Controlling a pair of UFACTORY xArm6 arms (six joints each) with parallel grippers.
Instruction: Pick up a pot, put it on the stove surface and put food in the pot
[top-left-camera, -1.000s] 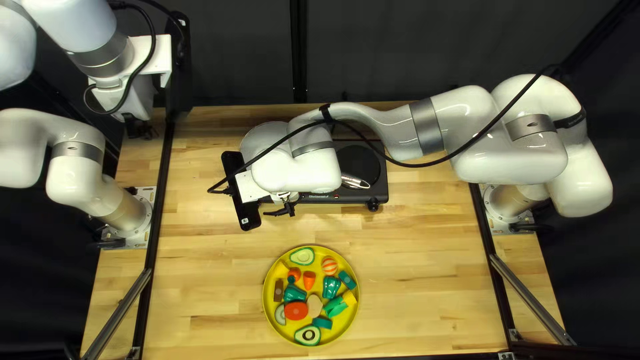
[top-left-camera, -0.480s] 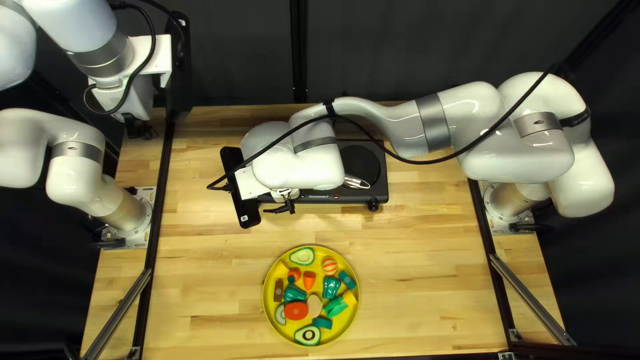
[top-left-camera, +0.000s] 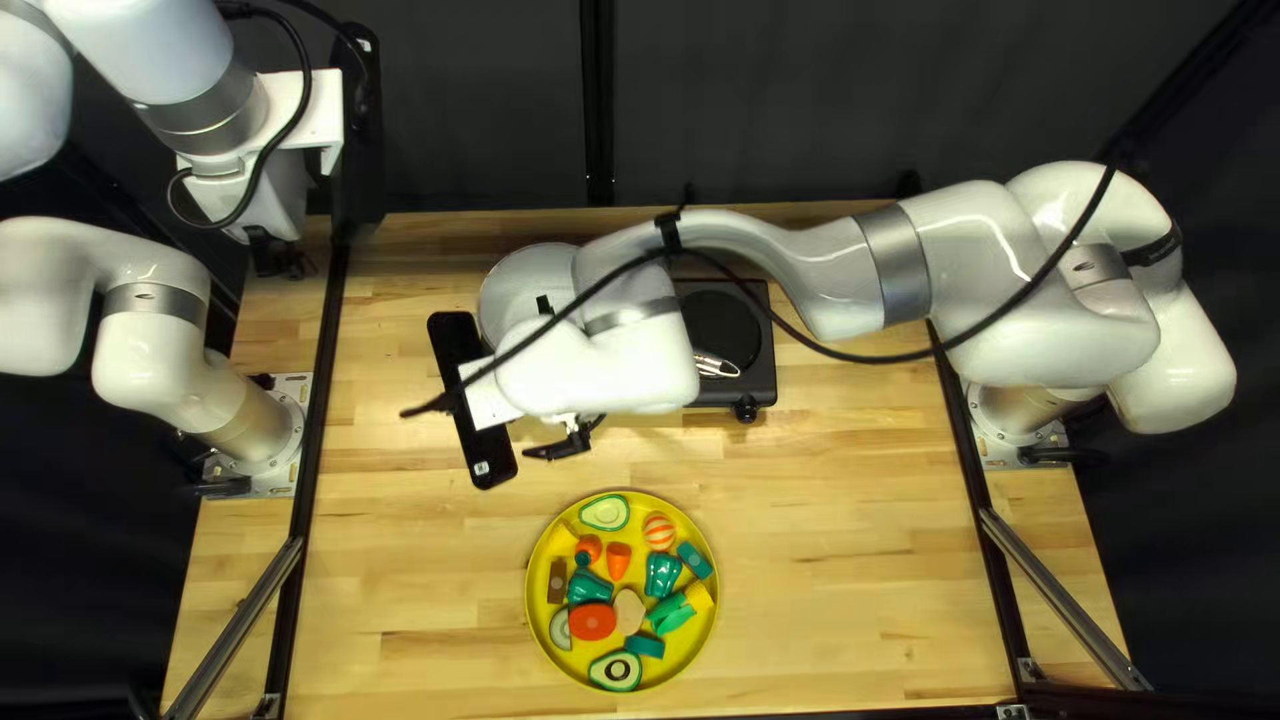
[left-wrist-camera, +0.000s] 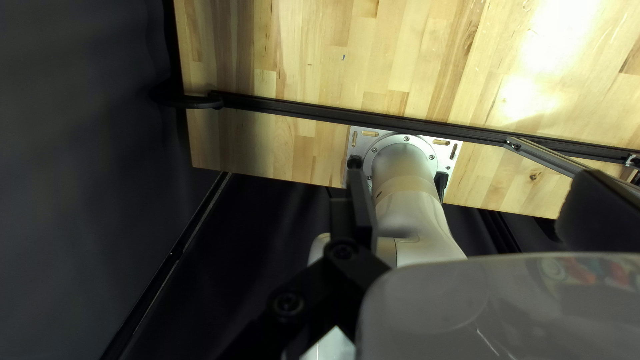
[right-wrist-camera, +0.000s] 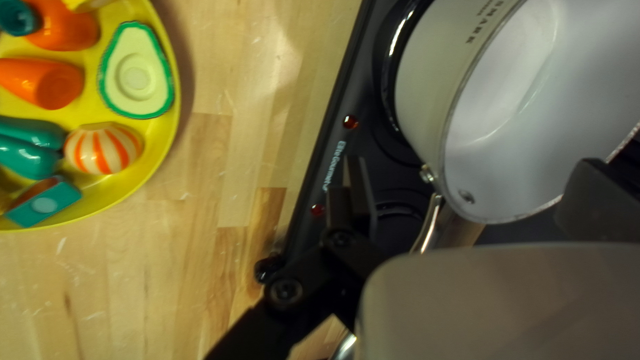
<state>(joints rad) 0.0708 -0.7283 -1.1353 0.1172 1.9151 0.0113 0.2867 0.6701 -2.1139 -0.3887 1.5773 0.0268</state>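
The pot [right-wrist-camera: 423, 87] sits on the stove [top-left-camera: 754, 390], its metal handle [top-left-camera: 716, 364] reaching toward the other burner. Near it, the right pincer [top-left-camera: 567, 440] is spread wide and has hold of nothing. In front, on the tabletop [top-left-camera: 867, 534], a yellow plate [top-left-camera: 687, 640] carries toy food [top-left-camera: 604, 512]. Well apart, by the far left corner, the left pincer [top-left-camera: 278, 258] is wide open too, gripping nothing

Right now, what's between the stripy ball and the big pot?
First the rim of the yellow plate, then wooden tabletop, then the front of the black stove with a red light. The right wrist view shows it.
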